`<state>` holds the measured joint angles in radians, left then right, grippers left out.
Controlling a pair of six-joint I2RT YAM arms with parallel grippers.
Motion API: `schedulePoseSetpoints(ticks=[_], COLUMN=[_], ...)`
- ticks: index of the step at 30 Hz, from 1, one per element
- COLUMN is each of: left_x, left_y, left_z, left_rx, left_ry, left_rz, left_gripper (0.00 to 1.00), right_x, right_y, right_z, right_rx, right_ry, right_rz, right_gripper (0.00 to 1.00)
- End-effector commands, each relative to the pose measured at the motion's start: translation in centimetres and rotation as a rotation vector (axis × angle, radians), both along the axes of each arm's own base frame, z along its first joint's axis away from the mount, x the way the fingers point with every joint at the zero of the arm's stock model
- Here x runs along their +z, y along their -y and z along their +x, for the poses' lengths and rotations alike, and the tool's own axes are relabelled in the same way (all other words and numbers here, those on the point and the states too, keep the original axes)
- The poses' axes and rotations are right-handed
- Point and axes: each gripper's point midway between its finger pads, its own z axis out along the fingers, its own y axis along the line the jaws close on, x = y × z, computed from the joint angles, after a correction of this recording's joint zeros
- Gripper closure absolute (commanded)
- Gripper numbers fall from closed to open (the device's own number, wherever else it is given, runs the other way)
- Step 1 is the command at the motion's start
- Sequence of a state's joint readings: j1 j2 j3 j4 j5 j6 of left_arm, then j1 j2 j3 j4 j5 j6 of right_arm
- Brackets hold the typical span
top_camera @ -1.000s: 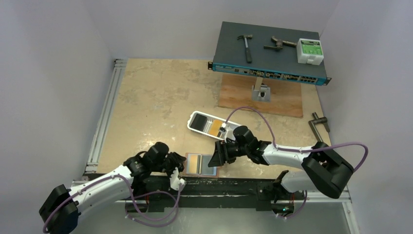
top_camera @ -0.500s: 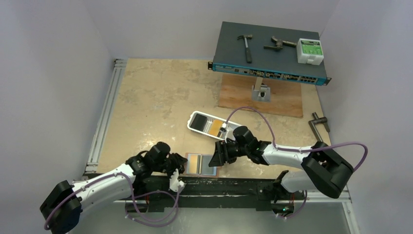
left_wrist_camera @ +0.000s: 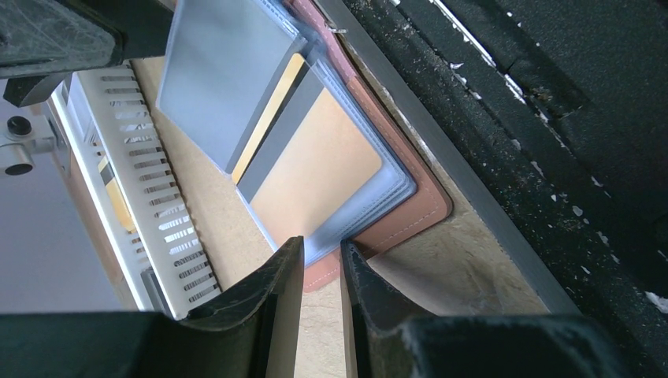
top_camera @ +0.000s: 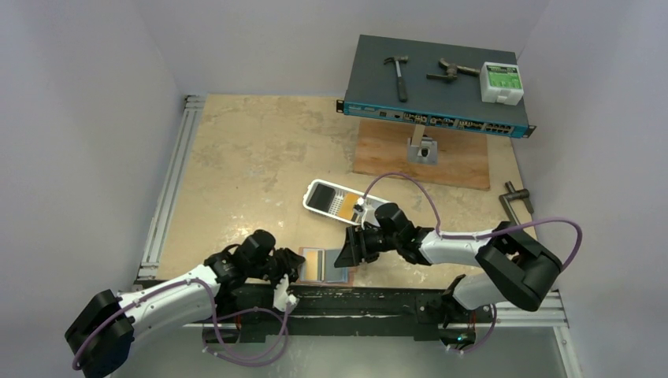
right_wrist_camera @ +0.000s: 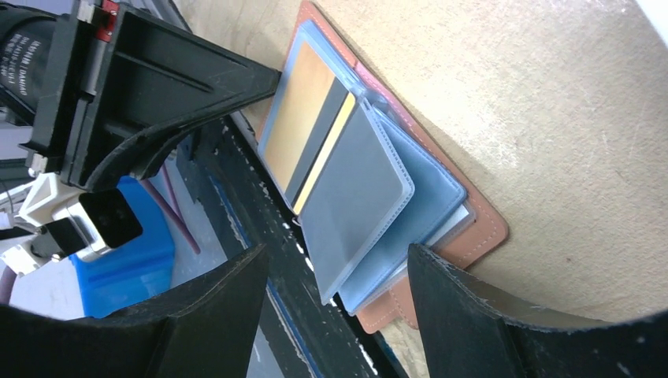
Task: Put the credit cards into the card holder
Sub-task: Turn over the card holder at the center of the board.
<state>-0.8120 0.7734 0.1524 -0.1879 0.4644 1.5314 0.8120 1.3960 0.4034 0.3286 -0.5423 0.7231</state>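
At the near edge of the tabletop, about halfway along, the card holder (top_camera: pixel 323 269) is lying open and flat, with its brown leather cover under a stack of clear sleeves. An orange card (left_wrist_camera: pixel 315 173) with a black stripe is sitting in the top sleeve. A grey-blue page (right_wrist_camera: pixel 354 197) is covering part of that card and is tilting up a little. I cannot tell if it is a card or a sleeve.

The left claw (left_wrist_camera: pixel 321 253) is pinching the end of the card holder nearer the left edge. Its two fingers are almost together, with only the holder's edge between them. The right claw (right_wrist_camera: pixel 337 250) is hanging over the other end of the holder with its fingers spread wide, and it is gripping nothing. The grey-blue page is showing in the gap between those fingers.

A little farther in, near the middle of the tabletop, a white tray (top_camera: pixel 309 194) is lying at a slant. A black card (top_camera: pixel 319 201) and an orange-yellow card (top_camera: pixel 343 205) are resting in it.

Farther back, toward the far right corner, a wooden board (top_camera: pixel 457 161) is lying flat, and a dark blue box (top_camera: pixel 378 71) is sitting behind it. A hammer (top_camera: pixel 398 75), another metal tool (top_camera: pixel 450 72) and a white and green box (top_camera: pixel 502 83) are lying on top of that blue box. By the right edge, a metal handle (top_camera: pixel 516 197) is lying alone.
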Motion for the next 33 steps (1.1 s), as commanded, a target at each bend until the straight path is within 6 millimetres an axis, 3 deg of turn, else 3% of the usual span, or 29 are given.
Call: schedulePoseSetpoints(ticks=[1,9,21,33], left_x=[0.2,0.2,0.5,1.2], left_y=[0.7,0.7,0.7,0.1], left_z=[-0.7,-0.7,-0.4,0.4], left_rx=[-0.055,-0.054,-0.04,0.018], left_ry=[-0.003,0.002,0.018,0.023], left_rz=[-0.033,-0.036,-0.044,-0.022], left_gripper=[0.77,0.77,0.78,0.77], right_x=[3.6,6.3,7.1,6.8], right_y=[-2.0,-3.7,-6.6,-5.9], right_z=[0.8,0.2,0.1,-0.3], right_rx=[0.026,0.078,0.166,0.172], right_ry=[0.054,0.081,0.085,0.081], right_rz=[0.123,0.203,0.229,0.195], right_gripper=[0.35,0.35,0.36,0.36])
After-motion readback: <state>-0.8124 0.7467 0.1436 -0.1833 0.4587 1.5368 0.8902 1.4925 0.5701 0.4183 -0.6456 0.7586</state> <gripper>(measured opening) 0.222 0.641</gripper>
